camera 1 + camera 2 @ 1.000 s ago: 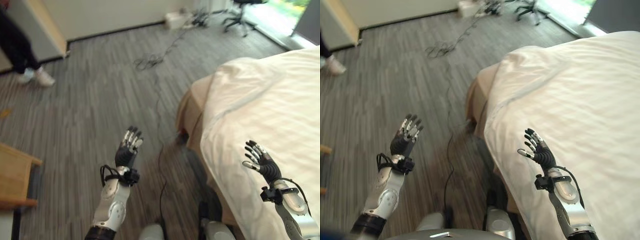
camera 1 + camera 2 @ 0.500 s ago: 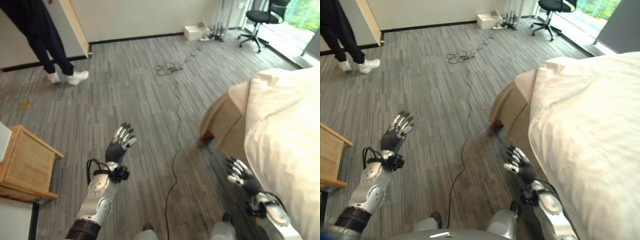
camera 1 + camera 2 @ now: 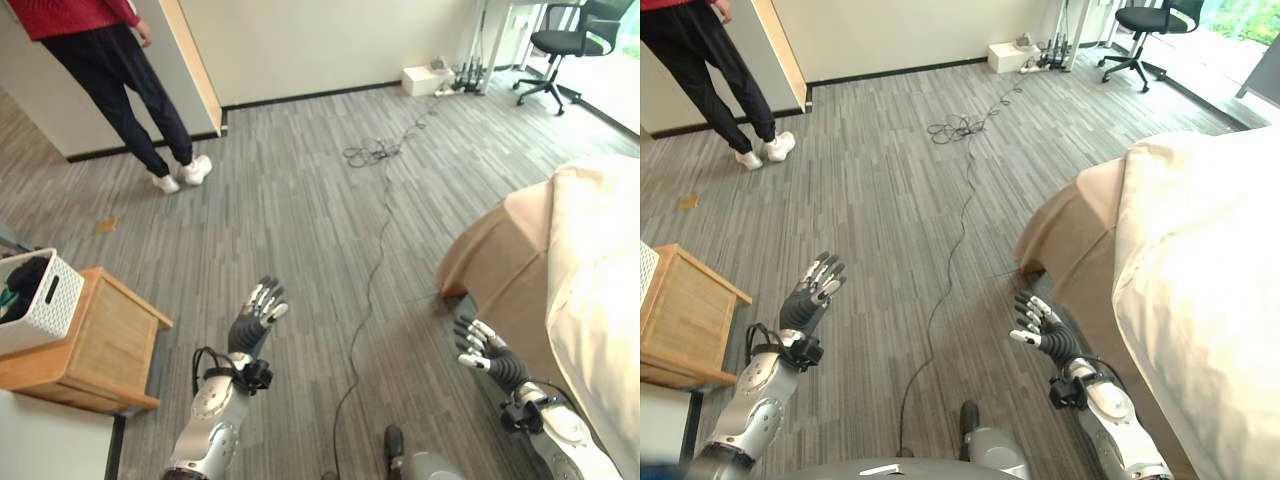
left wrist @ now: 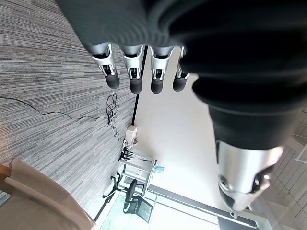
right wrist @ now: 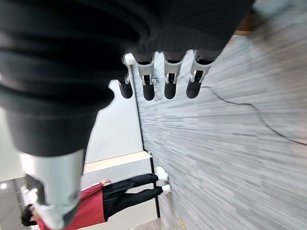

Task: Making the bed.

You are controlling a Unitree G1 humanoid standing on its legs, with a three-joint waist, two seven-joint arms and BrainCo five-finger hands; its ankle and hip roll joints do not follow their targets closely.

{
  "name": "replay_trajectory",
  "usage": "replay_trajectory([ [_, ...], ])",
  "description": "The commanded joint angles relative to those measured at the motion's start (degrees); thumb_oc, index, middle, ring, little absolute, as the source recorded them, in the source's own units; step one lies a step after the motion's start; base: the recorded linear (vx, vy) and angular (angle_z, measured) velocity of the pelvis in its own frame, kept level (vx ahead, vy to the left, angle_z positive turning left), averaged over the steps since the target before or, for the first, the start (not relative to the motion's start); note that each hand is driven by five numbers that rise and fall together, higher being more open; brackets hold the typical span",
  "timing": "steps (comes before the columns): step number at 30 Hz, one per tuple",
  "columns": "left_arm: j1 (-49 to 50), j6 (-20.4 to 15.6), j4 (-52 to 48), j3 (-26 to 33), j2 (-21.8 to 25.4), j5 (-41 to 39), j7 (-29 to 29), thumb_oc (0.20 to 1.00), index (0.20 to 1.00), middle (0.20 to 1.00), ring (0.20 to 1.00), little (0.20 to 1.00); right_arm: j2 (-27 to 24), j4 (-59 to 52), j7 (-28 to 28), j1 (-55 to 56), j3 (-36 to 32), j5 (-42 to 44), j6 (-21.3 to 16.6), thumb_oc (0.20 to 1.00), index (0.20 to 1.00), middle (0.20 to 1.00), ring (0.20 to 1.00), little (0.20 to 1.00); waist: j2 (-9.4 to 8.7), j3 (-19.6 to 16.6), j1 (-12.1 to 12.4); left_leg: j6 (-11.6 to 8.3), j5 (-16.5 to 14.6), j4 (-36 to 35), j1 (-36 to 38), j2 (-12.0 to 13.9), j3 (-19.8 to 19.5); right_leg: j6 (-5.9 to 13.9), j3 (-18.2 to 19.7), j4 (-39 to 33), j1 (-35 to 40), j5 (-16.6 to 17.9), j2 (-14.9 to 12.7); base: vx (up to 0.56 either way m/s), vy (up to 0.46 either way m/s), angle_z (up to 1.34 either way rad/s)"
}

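With your left hand (image 3: 256, 318) and right hand (image 3: 1044, 327) both spread and empty over the floor, the cream duvet (image 3: 1200, 270) lies just right of your right hand; it looks soft and floppy, so pinch its near edge.

The bed (image 3: 1080, 225) stands at the right on the grey floor, a rumpled cream sheet (image 3: 1210, 280) draped over its tan corner.
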Motion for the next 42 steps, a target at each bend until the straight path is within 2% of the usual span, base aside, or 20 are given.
replay_trajectory([
  [1,-1.9,-1.57,-2.49,2.23,1.05,1.12,-1.11,1.0,1.0,1.0,1.0,1.0,-0.08,-1.35,0.4,-1.15,0.08,0.16,-2.03,1.0,1.0,1.0,1.0,1.0,-0.62,-1.26,-0.09,-0.06,0.58,2.04,-2.3,0.69,-1.32,8.65,3.22,3.97,1.74,-4.55,-5.9,0.07,0.046,-0.06],
  [6,-2.42,-1.76,-3.36,2.33,1.39,1.49,-0.88,1.0,1.0,1.0,1.0,1.0,-0.11,-1.11,1.1,-1.8,1.15,-0.56,-1.49,1.0,1.0,1.0,1.0,1.0,-0.3,-0.97,0.03,0.76,-0.28,1.9,-2.14,0.15,-1.23,9.61,3.69,6.3,0.87,-5.0,-6.54,0.06,0.074,-0.06],
  [7,-3.59,-1.86,-3.32,1.8,1.36,1.47,-0.53,1.0,1.0,1.0,1.0,1.0,-0.05,-1.06,0.97,-2.75,1.78,-1.29,-1.7,1.0,1.0,1.0,1.0,1.0,-0.08,-0.05,-0.02,1.7,-1.2,2.52,-2.22,-0.1,-1.26,10.71,4.65,13.57,-2.62,-4.61,-6.77,0.0,0.103,-0.14],
  [8,-3.63,-1.87,-3.29,1.8,1.36,1.47,-0.53,1.0,1.0,1.0,1.0,1.0,-0.04,-1.04,0.96,-2.78,1.78,-1.29,-1.7,1.0,1.0,1.0,1.0,1.0,-0.13,-0.08,0.06,1.73,-1.23,2.56,-2.31,-0.17,-1.17,10.74,4.78,13.89,-2.88,-4.76,-6.83,0.0,0.111,-0.2],
  [11,-6.02,-2.02,-2.89,0.05,0.62,1.25,-0.03,1.0,1.0,1.0,1.0,1.0,0.63,-0.99,0.51,-3.33,2.31,-2.13,-2.01,1.0,1.0,1.0,1.0,1.0,-0.03,1.71,-0.91,3.3,-2.37,2.58,-0.37,-1.04,-1.1,12.95,6.35,28.12,-9.04,1.57,-7.69,0.08,0.122,-0.18],
  [13,-7.03,-2.19,-2.82,-0.47,0.39,2.05,0.4,1.0,1.0,1.0,1.0,1.0,0.74,-1.13,0.35,-3.15,2.11,-2.37,-2.23,1.0,1.0,1.0,1.0,1.0,0.58,2.57,-1.83,3.27,-2.87,2.36,1.43,-0.41,-1.14,13.01,5.26,32.42,-13.1,2.79,-8.37,0.2,0.06,-0.32],
  [15,-7.91,-2.36,-2.57,-0.67,0.15,1.9,0.56,1.0,1.0,1.0,1.0,1.0,0.97,-0.75,0.46,-2.33,1.65,-1.84,-2.16,1.0,1.0,1.0,1.0,1.0,1.07,2.15,-3.38,2.31,-3.65,1.77,4.27,0.07,-1.69,12.29,2.88,28.29,-15.24,1.2,-9.17,0.32,-0.017,0.19],
  [17,-9.23,-2.6,-2.24,-1.27,0.01,1.2,0.09,1.0,1.0,1.0,1.0,1.0,1.14,0.21,0.69,-1.5,1.22,-1.06,-2.25,1.0,1.0,1.0,1.0,1.0,0.83,1.45,-5.15,0.92,-4.33,1.57,6.53,-0.09,-2.94,11.67,2.31,18.27,-15.87,0.6,-8.22,0.48,-0.121,0.37],
  [18,-10.89,-2.83,-1.62,-2.25,0.07,1.69,-0.1,1.0,1.0,1.0,1.0,1.0,0.92,0.56,0.84,-0.89,1.12,-1.13,-2.32,1.0,1.0,1.0,1.0,1.0,0.99,1.1,-6.85,-0.67,-4.87,1.5,8.78,0.89,-4.48,11.77,2.03,7.52,-15.6,1.66,-7.26,0.43,-0.138,0.64],
  [20,-11.09,-2.97,-1.72,-2.63,0.12,1.74,-0.05,1.0,1.0,1.0,1.0,1.0,0.93,0.15,0.79,-0.6,1.11,-1.24,-2.26,1.0,1.0,1.0,1.0,1.0,1.36,1.0,-7.18,-1.19,-5.26,1.68,9.65,1.69,-4.99,11.8,1.88,5.98,-15.1,2.35,-6.91,0.32,-0.14,0.65],
  [23,-11.47,-3.39,-2.07,-2.98,-0.69,-0.05,-0.45,1.0,1.0,1.0,1.0,1.0,0.56,-1.37,1.38,-0.08,1.79,0.12,-2.5,1.0,1.0,1.0,1.0,1.0,0.85,-0.41,-6.7,-3.57,-2.42,9.43,8.84,3.85,-5.88,9.48,2.31,7.4,-12.25,1.33,-5.38,0.34,-0.234,0.15],
  [26,-11.05,-2.95,-2.41,-2.9,-1.58,-1.57,-0.41,1.0,1.0,1.0,1.0,1.0,-0.88,-1.61,0.35,-1.54,2.51,1.21,-3.02,1.0,1.0,1.0,1.0,1.0,-0.8,-1.01,-5.7,-6.7,9.98,39.13,-4.0,7.04,-4.85,4.76,1.21,3.7,-4.41,-0.87,-3.72,0.33,-0.346,0.28],
  [27,-11.03,-2.77,-3.04,-2.58,-1.63,-2.26,-0.5,1.0,1.0,1.0,1.0,1.0,-0.99,-1.97,0.52,-2.24,2.84,2.61,-3.14,1.0,1.0,1.0,1.0,1.0,-1.75,0.25,-4.2,-6.57,11.3,45.96,-7.62,6.42,-5.26,3.19,1.32,2.75,-1.84,-1.73,-3.33,0.29,-0.374,0.13],
  [28,-11.05,-2.74,-3.57,-3.02,-1.67,-1.61,0.16,1.0,1.0,1.0,1.0,1.0,-1.07,-1.99,0.13,-2.39,2.96,2.21,-3.22,1.0,1.0,1.0,1.0,1.0,-2.53,1.15,-3.15,-5.69,10.63,47.63,-10.24,7.38,-3.69,2.7,1.01,2.35,0.02,-2.9,-3.49,0.39,-0.296,-0.4],
  [30,-12.22,-2.76,-3.06,-3.6,-1.92,-2.67,-0.03,1.0,1.0,1.0,1.0,1.0,-1.93,-1.87,-1.72,-2.6,2.8,0.53,-3.48,1.0,1.0,1.0,1.0,1.0,-2.85,2.23,-1.46,-5.14,8.19,41.08,-16.26,10.19,2.0,3.0,2.0,0.13,5.1,-4.09,-3.19,0.5,-0.118,-0.4],
  [31,-12.09,-3.0,-2.78,-3.46,-1.66,-2.51,-0.18,1.0,1.0,1.0,1.0,1.0,-2.08,-1.62,-1.41,-1.23,1.89,0.1,-3.71,1.0,1.0,1.0,1.0,1.0,-1.65,2.23,-0.79,-4.69,7.3,31.7,-17.29,7.12,1.48,3.51,3.87,0.14,6.7,-5.39,-2.73,0.51,0.071,0.0],
  [33,-11.99,-3.28,-3.31,-3.23,-1.44,-1.97,-0.06,1.0,1.0,1.0,1.0,1.0,-2.07,-0.99,-1.33,-0.51,1.42,-0.86,-3.65,1.0,1.0,1.0,1.0,1.0,-1.03,2.11,-0.55,-3.85,7.07,23.42,-17.87,4.39,-0.48,3.85,4.99,-0.4,8.16,-6.49,-2.35,0.37,0.105,-0.22],
  [35,-11.52,-3.68,-4.45,-2.47,-1.21,-1.51,-0.25,1.0,1.0,1.0,1.0,1.0,-1.84,-0.37,-0.62,0.08,1.26,-2.04,-3.37,1.0,1.0,1.0,1.0,1.0,-0.26,1.99,0.4,-3.1,6.84,14.63,-17.44,-0.37,-6.42,3.87,7.87,-1.08,9.96,-7.52,-0.91,0.31,0.055,-0.88],
  [39,-11.74,-4.23,-4.86,-2.29,-1.38,-1.36,-0.21,1.0,1.0,1.0,1.0,1.0,-1.91,0.87,-0.04,-0.26,1.87,-2.31,-3.08,1.0,1.0,1.0,1.0,1.0,0.17,1.81,0.8,-3.17,8.89,10.27,-17.23,-2.85,-10.25,3.75,10.88,-1.09,10.96,-8.71,0.6,0.23,0.018,-0.92],
  [42,-12.42,-4.14,-4.64,-2.76,-1.89,-1.34,-0.17,1.0,1.0,1.0,1.0,1.0,-2.02,0.9,0.38,0.12,1.89,-2.73,-2.73,1.0,1.0,1.0,1.0,1.0,-0.23,1.21,0.5,-2.15,8.5,9.87,-17.05,-2.14,-7.58,3.72,12.57,-1.24,11.77,-9.57,0.99,0.25,0.055,-0.52],
])
